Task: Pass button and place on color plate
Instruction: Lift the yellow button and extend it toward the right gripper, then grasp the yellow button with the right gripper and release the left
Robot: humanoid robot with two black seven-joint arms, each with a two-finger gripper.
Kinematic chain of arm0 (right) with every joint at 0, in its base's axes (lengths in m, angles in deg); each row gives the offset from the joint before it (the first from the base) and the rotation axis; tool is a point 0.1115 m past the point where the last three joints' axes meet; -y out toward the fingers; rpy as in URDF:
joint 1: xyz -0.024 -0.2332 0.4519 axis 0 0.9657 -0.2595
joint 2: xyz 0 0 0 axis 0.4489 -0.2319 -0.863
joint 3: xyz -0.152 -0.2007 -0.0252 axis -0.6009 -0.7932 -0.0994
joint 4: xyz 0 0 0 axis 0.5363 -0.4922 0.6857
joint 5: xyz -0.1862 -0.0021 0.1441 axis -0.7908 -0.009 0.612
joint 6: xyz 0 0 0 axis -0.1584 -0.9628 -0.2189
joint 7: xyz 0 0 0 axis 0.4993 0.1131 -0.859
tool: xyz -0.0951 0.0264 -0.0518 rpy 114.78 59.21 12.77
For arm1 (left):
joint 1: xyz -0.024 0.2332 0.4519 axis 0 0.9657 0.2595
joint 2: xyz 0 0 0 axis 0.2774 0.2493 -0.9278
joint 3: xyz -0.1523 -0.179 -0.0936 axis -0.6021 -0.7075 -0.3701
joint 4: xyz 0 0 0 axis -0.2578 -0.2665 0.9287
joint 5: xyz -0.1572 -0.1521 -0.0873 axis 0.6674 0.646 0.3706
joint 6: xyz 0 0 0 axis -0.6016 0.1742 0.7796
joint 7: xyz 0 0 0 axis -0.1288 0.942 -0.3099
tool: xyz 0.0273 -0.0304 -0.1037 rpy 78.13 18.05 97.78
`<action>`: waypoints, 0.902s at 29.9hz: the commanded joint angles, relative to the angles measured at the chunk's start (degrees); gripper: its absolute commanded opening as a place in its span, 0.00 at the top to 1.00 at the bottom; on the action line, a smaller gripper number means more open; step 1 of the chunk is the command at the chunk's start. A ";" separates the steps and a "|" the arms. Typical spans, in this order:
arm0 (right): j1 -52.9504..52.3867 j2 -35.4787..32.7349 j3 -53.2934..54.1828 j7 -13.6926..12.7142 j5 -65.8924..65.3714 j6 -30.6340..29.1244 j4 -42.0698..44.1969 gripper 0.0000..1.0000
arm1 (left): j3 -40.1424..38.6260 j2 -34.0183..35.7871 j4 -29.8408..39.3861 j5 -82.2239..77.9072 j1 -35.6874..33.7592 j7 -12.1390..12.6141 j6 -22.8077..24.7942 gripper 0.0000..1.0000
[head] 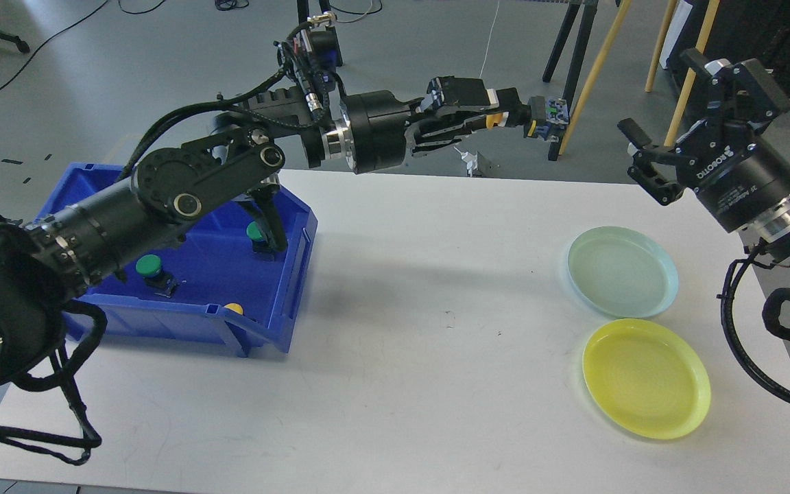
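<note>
The yellow button is clamped in the left gripper, its long axis pointed toward the right gripper, which is held apart, near it.

Single head view, high and forward-facing.
It looks down over the white table, at arm's reach.

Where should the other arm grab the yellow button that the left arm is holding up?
Probably by its dark block end, which sticks out past the left gripper toward the right. The yellow cap sits between the fingers, so only that end is free. The open right gripper should come from the right, jaws level with it.
</note>
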State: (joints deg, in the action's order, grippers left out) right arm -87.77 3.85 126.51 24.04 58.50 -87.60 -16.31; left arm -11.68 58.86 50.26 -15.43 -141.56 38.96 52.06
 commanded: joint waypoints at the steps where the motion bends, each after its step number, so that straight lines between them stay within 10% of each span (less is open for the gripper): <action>1: 1.24 0.65 -0.38 0.48 -4.11 0.05 -1.59 0.00 | -0.45 -2.39 -0.65 0.01 1.04 -0.01 0.00 0.82; 20: -0.69 5.05 -3.46 0.40 -5.35 -0.21 -1.42 0.03 | -0.63 -2.56 -1.35 0.10 1.13 -0.01 0.00 0.82; 27: -1.66 5.05 -3.46 0.48 -5.70 -0.21 -1.42 0.31 | -0.63 -2.56 -1.35 0.10 1.13 -0.01 0.00 0.81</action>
State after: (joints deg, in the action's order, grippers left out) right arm -89.11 8.89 123.05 24.47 53.10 -87.82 -17.74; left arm -12.31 56.30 48.86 -15.31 -140.43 38.95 52.06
